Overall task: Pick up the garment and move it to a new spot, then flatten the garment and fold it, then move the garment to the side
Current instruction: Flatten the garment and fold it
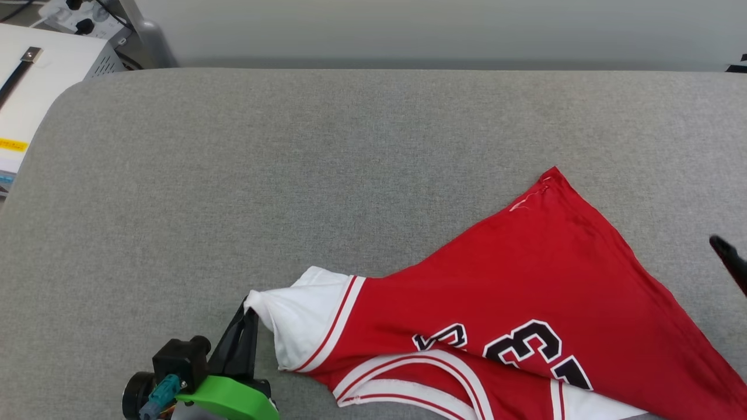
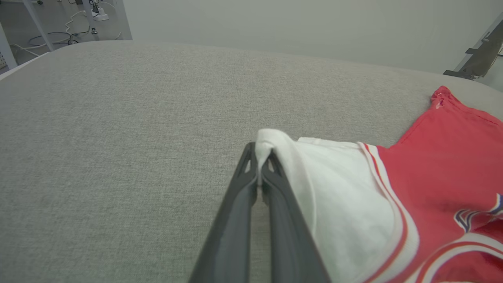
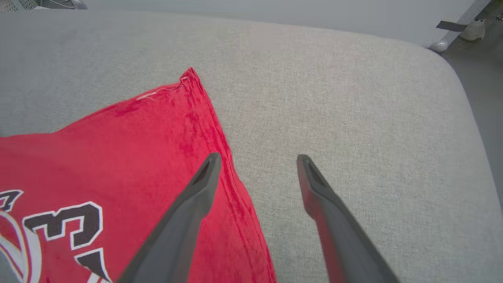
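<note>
Closest to our head camera, at the lower left, sits the left gripper (image 1: 250,312): two long dark fingers on a black body with a bright green bracket (image 1: 230,399). Its jaws are pressed together on the outer tip of a white short sleeve (image 1: 303,318), which rises into a small bunched peak between them. From our left wrist camera we see the same pinch, with white cloth wedged between the closed fingertips (image 2: 243,173) and the sleeve spreading away to the right.

The sleeve belongs to the garment (image 1: 543,274), a red jersey-style T-shirt with red-and-white striped trim and black, white-edged numerals. It lies on the grey fabric-covered table (image 1: 292,175) with rounded corners, in the near right part of our head view, and runs off the bottom edge. It lies at an angle, with one red hem corner (image 1: 551,172) pointing toward the far side. A numeral "3" (image 1: 528,344) reads clearly, and curved bands of striped trim cross the cloth just below it.

Our right gripper (image 3: 258,159) has its jaws spread wide and holds nothing. One finger hangs over the garment's red side edge, the other over bare grey fabric; the tips do not touch the surface. In the head view one of its dark fingers (image 1: 728,259) enters at the right edge, near the garment but apart from it.

Beyond the table's far left corner stands a white equipment case (image 1: 52,76).
</note>
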Robot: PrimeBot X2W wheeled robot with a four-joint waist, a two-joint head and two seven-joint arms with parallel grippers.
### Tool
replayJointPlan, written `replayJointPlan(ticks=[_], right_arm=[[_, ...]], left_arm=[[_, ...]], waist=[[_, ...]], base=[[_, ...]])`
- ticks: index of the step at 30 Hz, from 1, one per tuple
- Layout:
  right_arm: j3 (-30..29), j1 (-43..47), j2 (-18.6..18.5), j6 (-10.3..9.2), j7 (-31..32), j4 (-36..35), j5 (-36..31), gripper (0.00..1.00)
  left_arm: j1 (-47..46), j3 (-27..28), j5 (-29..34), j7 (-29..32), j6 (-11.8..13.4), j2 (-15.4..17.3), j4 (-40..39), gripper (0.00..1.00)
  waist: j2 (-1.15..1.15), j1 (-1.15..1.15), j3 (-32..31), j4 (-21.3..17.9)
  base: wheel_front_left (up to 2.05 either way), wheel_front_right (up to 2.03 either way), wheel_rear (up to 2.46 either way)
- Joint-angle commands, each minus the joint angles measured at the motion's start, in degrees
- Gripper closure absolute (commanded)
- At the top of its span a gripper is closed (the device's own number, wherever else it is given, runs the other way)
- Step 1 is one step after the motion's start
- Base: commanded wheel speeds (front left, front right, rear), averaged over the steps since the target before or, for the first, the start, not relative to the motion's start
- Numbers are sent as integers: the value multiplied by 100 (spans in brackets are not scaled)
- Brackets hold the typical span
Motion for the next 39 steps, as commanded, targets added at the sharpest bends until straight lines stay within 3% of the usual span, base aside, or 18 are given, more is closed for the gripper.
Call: replayJointPlan(ticks=[1, 7, 14, 20, 34, 35, 36, 39], right_arm=[[79, -307, 46, -3, -4, -109, -115, 0], [949, -1708, 166, -3, 504, -103, -318, 0], [2041, -3155, 78, -3, 1464, 911, -202, 0], [2806, -3877, -25, -3, 2139, 1692, -237, 0], [4089, -4070, 251, -3, 1851, 3110, 92, 0], [4186, -4078, 239, -3, 1796, 3148, 141, 64], [4248, -4093, 229, -3, 1734, 3173, 175, 100], [4348, -4195, 183, -3, 1385, 3242, 290, 100]], left_arm=[[-5, -26, 32, 11, 38, 7, -48, 100], [-217, -140, 60, 30, 21, 7, -161, 100], [-540, -306, 83, 4, -11, -84, -162, 100], [-808, -403, 87, -26, -38, -188, -118, 100], [-1075, -384, 121, -42, -100, -335, -31, 100], [-1075, -372, 125, -42, -105, -338, -16, 100], [-1070, -360, 129, -43, -108, -338, -3, 100], [-1031, -320, 154, -43, -121, -322, 42, 100]], waist=[[0, 0, 114, 49], [0, 0, 447, 238], [0, 0, 856, 573], [0, 0, 1145, 804], [0, 0, 1466, 918], [0, 0, 1447, 898], [0, 0, 1424, 879], [0, 0, 1270, 802]], base=[[0, 0, 0], [0, 0, 0], [0, 0, 0], [0, 0, 0], [0, 0, 0], [0, 0, 0], [0, 0, 0], [0, 0, 0]])
